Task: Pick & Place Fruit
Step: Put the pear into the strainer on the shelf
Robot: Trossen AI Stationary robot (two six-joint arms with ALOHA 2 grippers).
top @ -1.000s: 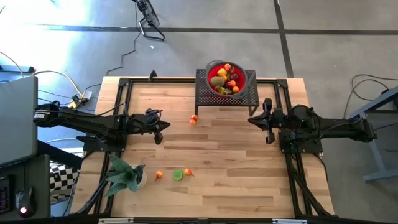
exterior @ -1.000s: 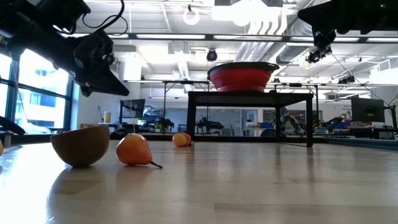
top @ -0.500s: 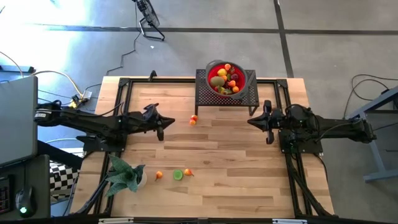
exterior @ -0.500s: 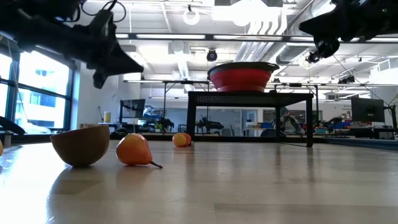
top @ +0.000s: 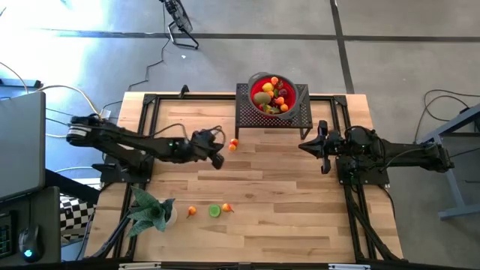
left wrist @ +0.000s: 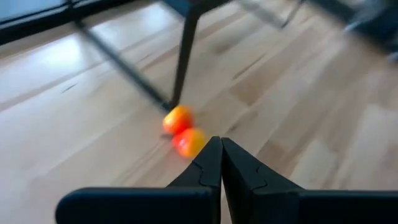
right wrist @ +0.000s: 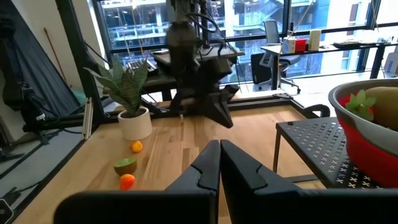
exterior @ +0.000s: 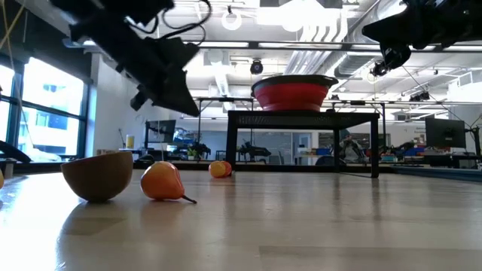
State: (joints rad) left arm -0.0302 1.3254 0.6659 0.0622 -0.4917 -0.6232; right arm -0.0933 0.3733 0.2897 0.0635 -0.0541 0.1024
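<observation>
Two small orange-red fruits [top: 233, 144] lie together on the wooden table, close to a leg of the black mesh stand [top: 274, 112]. My left gripper [top: 217, 159] hangs shut just to their left and above them; in the left wrist view its tips [left wrist: 221, 143] point toward the pair [left wrist: 184, 129]. A red bowl [top: 271, 94] filled with fruit sits on the stand. Three more fruits lie near the front edge: an orange one [top: 192, 211], a green one [top: 214, 211] and an orange-red one [top: 226, 208]. My right gripper [top: 303, 145] waits shut, right of the stand.
A green potted plant [top: 150, 212] stands at the front left, next to the three front fruits. The stand's legs [left wrist: 183, 56] rise just past the two fruits. Bare wood lies between the two arms in the table's middle.
My left gripper has swung out toward the table's right, toward the two fruits by the stand, tipping its nose downward and rolling a little. It has stayed shut. The fruits have not moved.
</observation>
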